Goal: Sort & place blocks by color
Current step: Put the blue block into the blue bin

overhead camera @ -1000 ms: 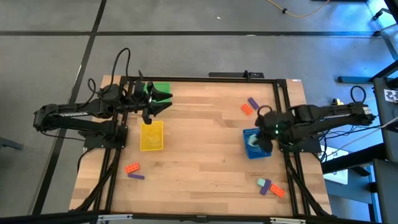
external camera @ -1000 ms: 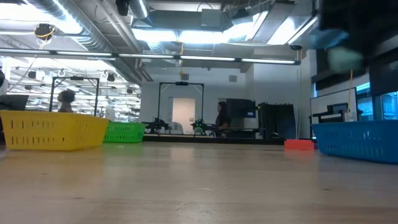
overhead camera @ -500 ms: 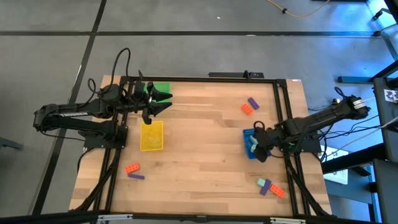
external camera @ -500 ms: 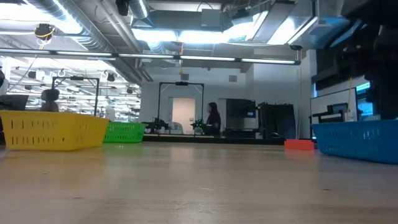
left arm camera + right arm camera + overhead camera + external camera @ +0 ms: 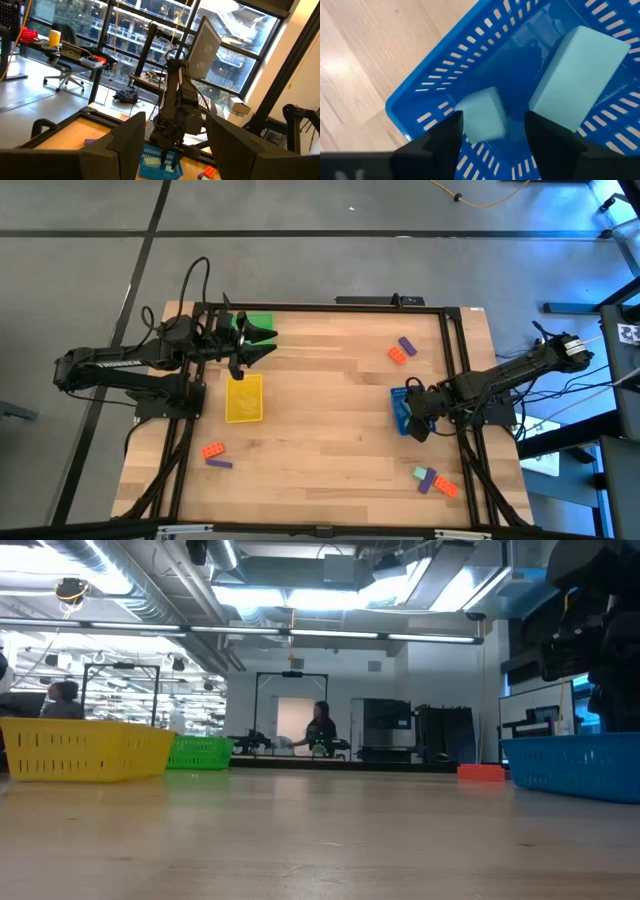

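Note:
The blue tray [image 5: 401, 409] holds two light teal blocks, one [image 5: 481, 120] small in the view and one [image 5: 577, 97] larger, both lying on its floor. My right gripper [image 5: 492, 145] hangs open just above that tray [image 5: 420, 100], its fingers standing to either side of the smaller block without touching it. My left gripper [image 5: 262, 345] waits open and raised beside the green tray [image 5: 258, 324]. An orange block [image 5: 397, 355] and a purple one [image 5: 407, 345] lie far right. Another orange [image 5: 212, 450] and purple [image 5: 219, 463] pair lies near left. A teal block [image 5: 421, 474] and an orange one [image 5: 446, 488] lie near right.
The yellow tray [image 5: 244, 398] sits near the left arm, just nearer than the green one. In the low view the yellow [image 5: 85, 750], green [image 5: 200, 752] and blue [image 5: 575, 765] trays stand along the far side, with an orange block [image 5: 481, 772]. Bare wood lies in the table's middle. People move in the room behind.
My right arm has stretched out lower, and its gripper has come down over the blue tray, shifting slightly toward the near edge. The left arm and the trays have kept still.

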You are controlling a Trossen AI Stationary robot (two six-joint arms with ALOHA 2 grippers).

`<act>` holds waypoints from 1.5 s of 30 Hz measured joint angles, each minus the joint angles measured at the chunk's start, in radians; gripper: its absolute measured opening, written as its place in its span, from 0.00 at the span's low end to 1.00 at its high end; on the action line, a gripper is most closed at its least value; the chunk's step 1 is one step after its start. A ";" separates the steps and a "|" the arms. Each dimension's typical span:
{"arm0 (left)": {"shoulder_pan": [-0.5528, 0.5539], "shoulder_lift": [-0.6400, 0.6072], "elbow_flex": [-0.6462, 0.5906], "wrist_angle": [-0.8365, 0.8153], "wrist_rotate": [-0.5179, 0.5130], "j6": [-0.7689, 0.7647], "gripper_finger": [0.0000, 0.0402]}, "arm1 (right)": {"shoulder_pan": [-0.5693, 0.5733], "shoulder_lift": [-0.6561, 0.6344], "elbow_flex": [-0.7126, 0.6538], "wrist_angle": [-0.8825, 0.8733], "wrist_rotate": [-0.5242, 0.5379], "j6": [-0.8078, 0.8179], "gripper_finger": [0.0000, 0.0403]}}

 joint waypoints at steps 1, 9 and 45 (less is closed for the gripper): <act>0.000 0.000 0.000 0.000 0.000 0.000 0.50 | 0.000 0.000 0.000 0.000 0.000 0.001 0.55; 0.000 0.000 0.000 0.000 0.000 0.000 0.50 | 0.000 -0.046 0.121 -0.203 0.018 -0.085 0.60; 0.000 0.000 0.000 -0.028 0.167 0.055 0.50 | -0.005 -0.065 0.261 0.917 0.500 -0.566 0.60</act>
